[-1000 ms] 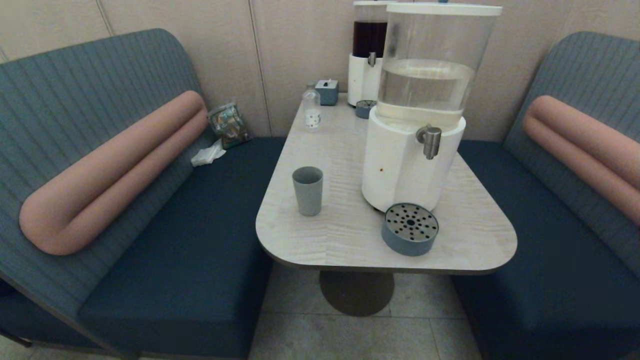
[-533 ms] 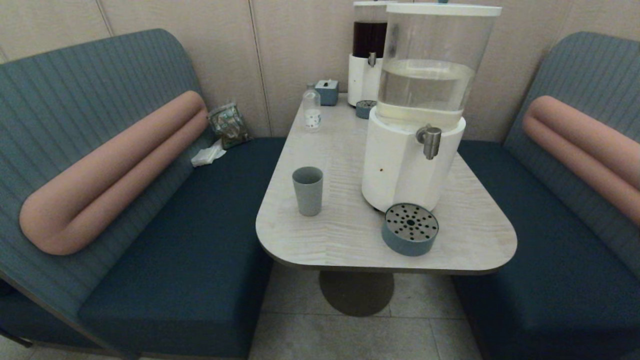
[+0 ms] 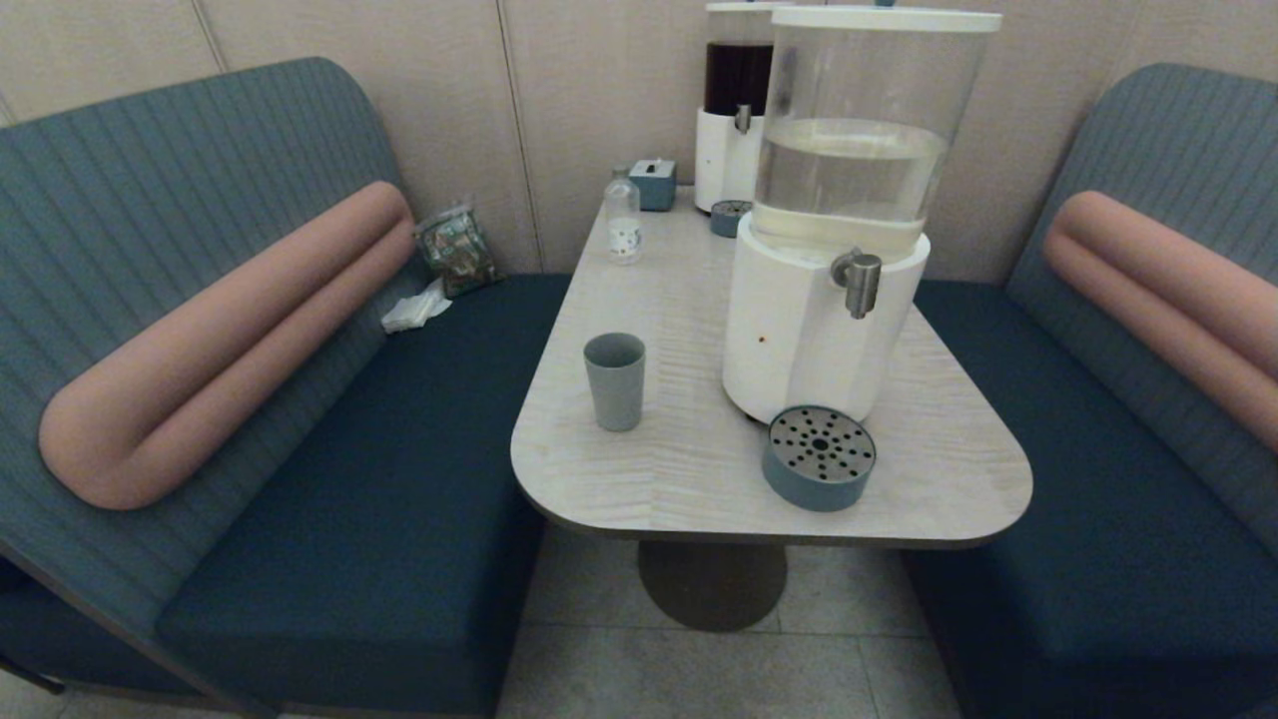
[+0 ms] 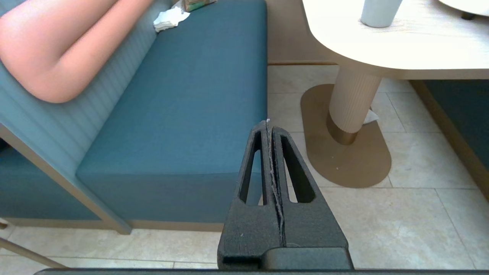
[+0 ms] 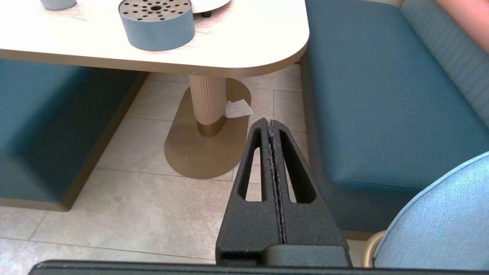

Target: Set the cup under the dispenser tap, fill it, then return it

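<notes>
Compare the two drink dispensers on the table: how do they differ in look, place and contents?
The near dispenser holds clear liquid; the far dispenser holds dark liquid. The near one looks wider and stands toward the table's front; the far one looks slimmer and stands by the wall. The near one's tap is larger than the far one's. Both have a white base, a clear tank and a drip tray in front.
</notes>
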Tool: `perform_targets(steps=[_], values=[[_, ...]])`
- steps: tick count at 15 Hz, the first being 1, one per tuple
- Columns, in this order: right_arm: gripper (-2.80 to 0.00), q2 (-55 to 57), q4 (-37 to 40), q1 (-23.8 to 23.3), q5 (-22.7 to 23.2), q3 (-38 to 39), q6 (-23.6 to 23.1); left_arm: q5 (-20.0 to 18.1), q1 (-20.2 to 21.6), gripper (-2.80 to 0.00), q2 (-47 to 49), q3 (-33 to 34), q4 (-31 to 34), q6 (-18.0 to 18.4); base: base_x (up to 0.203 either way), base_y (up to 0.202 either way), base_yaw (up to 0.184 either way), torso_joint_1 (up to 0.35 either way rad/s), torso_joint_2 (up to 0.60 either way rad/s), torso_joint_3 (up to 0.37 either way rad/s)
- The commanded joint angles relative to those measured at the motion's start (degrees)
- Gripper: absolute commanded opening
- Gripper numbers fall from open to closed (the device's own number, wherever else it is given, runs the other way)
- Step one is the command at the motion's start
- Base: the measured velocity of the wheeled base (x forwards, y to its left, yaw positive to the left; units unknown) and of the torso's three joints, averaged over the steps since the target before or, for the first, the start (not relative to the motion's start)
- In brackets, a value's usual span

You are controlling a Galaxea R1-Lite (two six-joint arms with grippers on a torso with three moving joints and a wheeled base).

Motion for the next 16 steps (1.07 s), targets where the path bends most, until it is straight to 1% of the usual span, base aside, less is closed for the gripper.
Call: perform_targets(steps=[1,11,14,16], values=[[-2.8,-0.1,0.05,0.02,-0.02,0.01,0.02,0.02,0.02,-2.8,0.2,0.02,0.0,-0.03,0.0,0.0,0.0,0.0,0.0,0.0],[-2.8,-0.1,-0.04,0.02,-0.02,0.01,0.29,0.02,0.02,-2.8,0.2,0.02,0.0,-0.11,0.0,0.0,0.0,0.0,0.0,0.0],[-2.8,-0.1,-2.23,0.02,-0.11,0.62,0.55,0.02,0.02,-2.8,0.2,0.02,0.0,-0.11,0.0,0.0,0.0,0.0,0.0,0.0],[-2.8,-0.1,-2.23,0.02,-0.11,0.62,0.55,0.02,0.02,-2.8,0.2,0.02,0.0,-0.11,0.0,0.0,0.0,0.0,0.0,0.0]])
